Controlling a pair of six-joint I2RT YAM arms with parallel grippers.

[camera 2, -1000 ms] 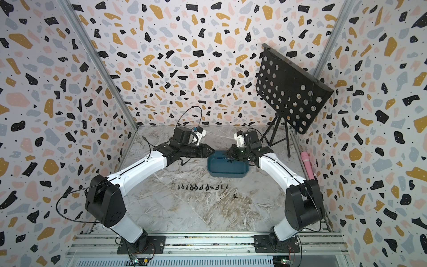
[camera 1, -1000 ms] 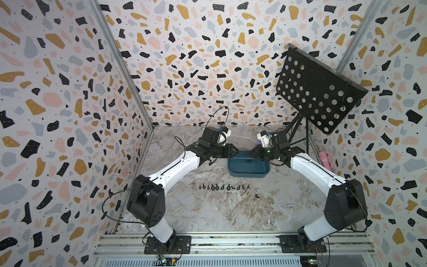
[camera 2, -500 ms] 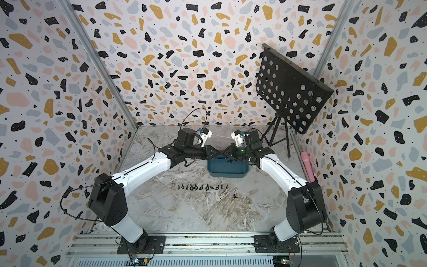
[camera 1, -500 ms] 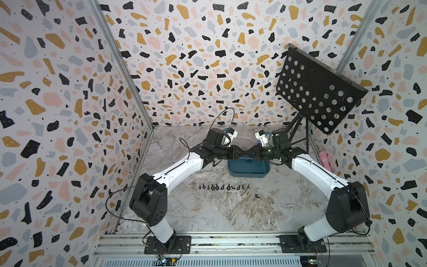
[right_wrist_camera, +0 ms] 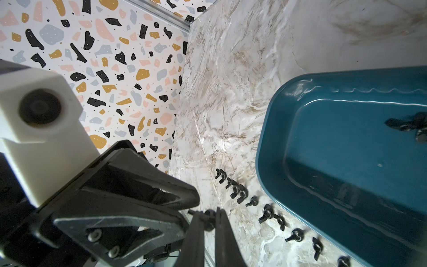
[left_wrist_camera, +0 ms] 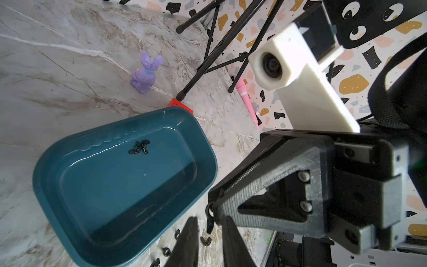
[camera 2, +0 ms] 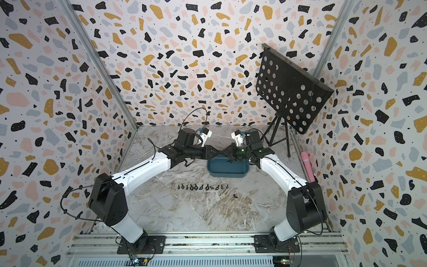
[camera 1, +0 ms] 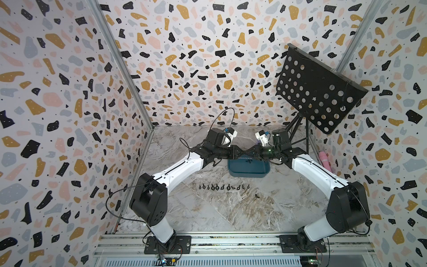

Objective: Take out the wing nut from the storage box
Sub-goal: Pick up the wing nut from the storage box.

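Observation:
The storage box (camera 1: 248,175) (camera 2: 226,175) is a shallow teal tub at mid table, with a small clump of black wing nuts (left_wrist_camera: 139,148) (right_wrist_camera: 409,126) inside. Both grippers meet tip to tip above its far rim. My right gripper (right_wrist_camera: 208,213) (camera 1: 251,151) is shut on one wing nut (right_wrist_camera: 209,222). In the left wrist view that wing nut (left_wrist_camera: 209,225) hangs between the fingers of my left gripper (left_wrist_camera: 210,218) (camera 1: 242,151). The left fingers stand narrowly open on either side of it, with a gap showing.
A row of several wing nuts (camera 1: 223,186) (right_wrist_camera: 254,201) lies in front of the box, one loose nut (camera 1: 257,196) nearer. A black perforated music stand (camera 1: 316,92) stands back right. A pink object (camera 1: 324,159) lies by the right wall. A purple bunny (left_wrist_camera: 145,74) and a red block (left_wrist_camera: 181,106) sit behind the box.
Both grippers have come together over the box's far rim, the left arm reaching right. The left jaws have narrowed around the nut that the right gripper holds.

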